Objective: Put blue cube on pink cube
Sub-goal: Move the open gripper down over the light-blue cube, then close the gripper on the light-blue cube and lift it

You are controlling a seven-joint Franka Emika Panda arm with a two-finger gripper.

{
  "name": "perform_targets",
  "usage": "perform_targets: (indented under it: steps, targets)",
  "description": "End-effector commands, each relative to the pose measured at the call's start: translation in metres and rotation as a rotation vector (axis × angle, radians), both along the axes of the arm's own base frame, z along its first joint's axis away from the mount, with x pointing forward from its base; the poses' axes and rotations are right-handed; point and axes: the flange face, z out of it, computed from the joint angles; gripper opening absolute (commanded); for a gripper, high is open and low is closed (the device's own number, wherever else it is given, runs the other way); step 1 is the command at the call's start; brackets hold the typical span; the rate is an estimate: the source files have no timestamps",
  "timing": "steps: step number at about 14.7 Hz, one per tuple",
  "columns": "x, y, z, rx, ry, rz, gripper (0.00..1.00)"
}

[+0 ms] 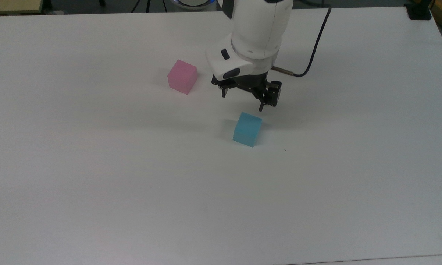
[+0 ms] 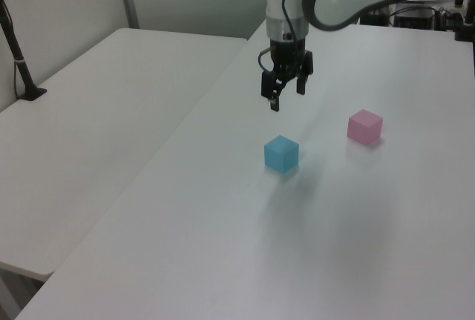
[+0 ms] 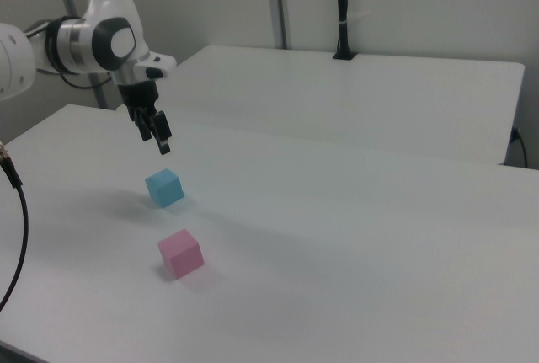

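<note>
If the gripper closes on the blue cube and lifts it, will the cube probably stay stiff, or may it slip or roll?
The blue cube looks solid with straight edges, so it probably stays stiff. Its flat faces rest on the table, so rolling is unlikely. The smooth matte sides might slip a little if the open gripper closes off-centre, since the cube sits turned.

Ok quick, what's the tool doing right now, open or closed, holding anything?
Tool: open, holding nothing, hovering above the blue cube, which sits on the white table.
</note>
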Motion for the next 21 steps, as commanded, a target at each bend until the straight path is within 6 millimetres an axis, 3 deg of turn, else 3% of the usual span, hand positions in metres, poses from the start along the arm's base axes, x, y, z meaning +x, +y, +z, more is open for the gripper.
perform_targets:
  steps: [1, 6, 10, 18, 20, 21]
  targets:
    - [0.003, 0.004, -0.029, -0.017, -0.008, -0.044, 1.0]
    - [0.007, 0.007, -0.068, -0.013, -0.007, -0.042, 1.0]
    - [0.004, 0.023, -0.091, -0.009, 0.003, -0.014, 1.0]
    - [-0.001, 0.026, -0.129, -0.028, -0.01, 0.013, 1.0]
    - [0.001, 0.027, -0.13, -0.022, -0.026, 0.003, 1.0]
    - [0.001, 0.027, -0.134, -0.022, -0.024, -0.006, 0.93]
